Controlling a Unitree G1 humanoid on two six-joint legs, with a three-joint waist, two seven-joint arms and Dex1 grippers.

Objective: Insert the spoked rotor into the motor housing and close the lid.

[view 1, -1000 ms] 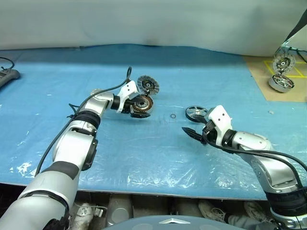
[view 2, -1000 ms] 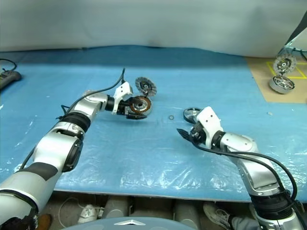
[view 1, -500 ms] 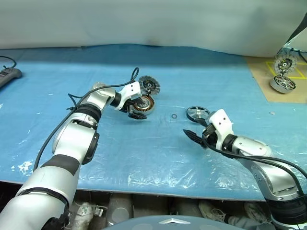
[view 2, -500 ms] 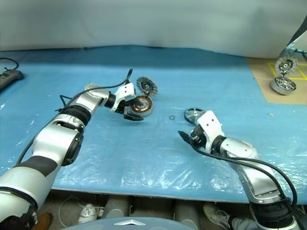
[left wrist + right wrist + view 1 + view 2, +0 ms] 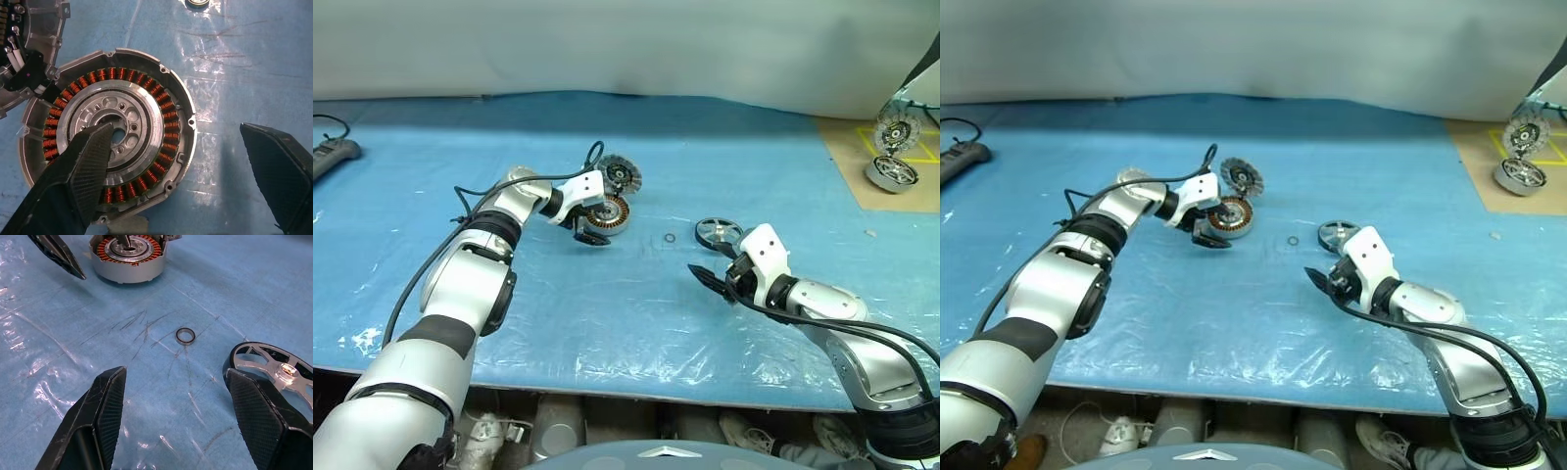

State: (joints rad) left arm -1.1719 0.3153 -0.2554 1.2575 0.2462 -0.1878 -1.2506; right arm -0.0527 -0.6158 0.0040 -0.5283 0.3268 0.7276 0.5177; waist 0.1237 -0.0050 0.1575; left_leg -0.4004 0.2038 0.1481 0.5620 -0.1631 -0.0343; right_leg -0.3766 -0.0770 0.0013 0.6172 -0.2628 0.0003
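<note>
Left tool (image 5: pixel 594 221) rolls at the wrist since a second ago, jaws wide, now angled down over the motor housing (image 5: pixel 606 214). One finger (image 5: pixel 93 156) now sits across the housing's silver hub; the other hangs clear beside it.

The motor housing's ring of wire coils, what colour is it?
Copper-orange, wound around a silver centre hub of the motor housing. The left wrist view shows it best.

a workshop bench: blue plastic sheet (image 5: pixel 636 323), motor parts (image 5: pixel 891 147) on taped cardboard.
</note>
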